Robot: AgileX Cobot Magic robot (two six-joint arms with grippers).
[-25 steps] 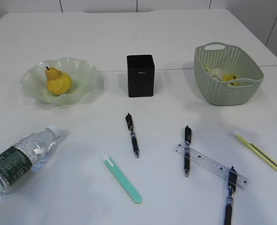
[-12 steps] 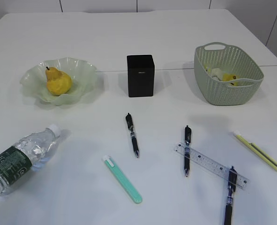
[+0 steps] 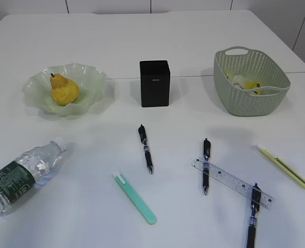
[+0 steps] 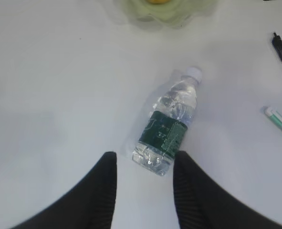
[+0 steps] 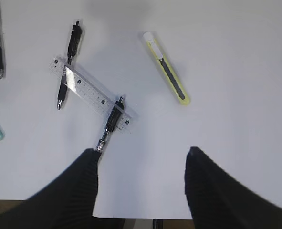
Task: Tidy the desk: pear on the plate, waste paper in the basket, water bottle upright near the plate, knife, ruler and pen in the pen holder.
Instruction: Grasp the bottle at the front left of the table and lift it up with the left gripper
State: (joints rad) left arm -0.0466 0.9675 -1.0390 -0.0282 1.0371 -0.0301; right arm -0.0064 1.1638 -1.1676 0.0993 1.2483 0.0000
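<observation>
From my seat I see both arms hanging above the near edge of the worktop. My left end effector is about half open and holds nothing; the base of the bottle lies between its fingertips but lower down, flat on its side, cap aimed toward the plate. My right end effector is wide and also empty, above bare worktop just short of the nearest pen.

That nearest pen lies with its top across the end of the clear ruler. A second pen runs under the ruler's other end. The teal knife rests left of these, alone, and the yellow knife sits near the right edge, apart from the ruler. A third pen lies around the middle, between the teal knife and the holder.

Farther back, the black holder stands upright at centre. The pear is already on the green plate at far left. The basket at far right has yellow and white paper inside
</observation>
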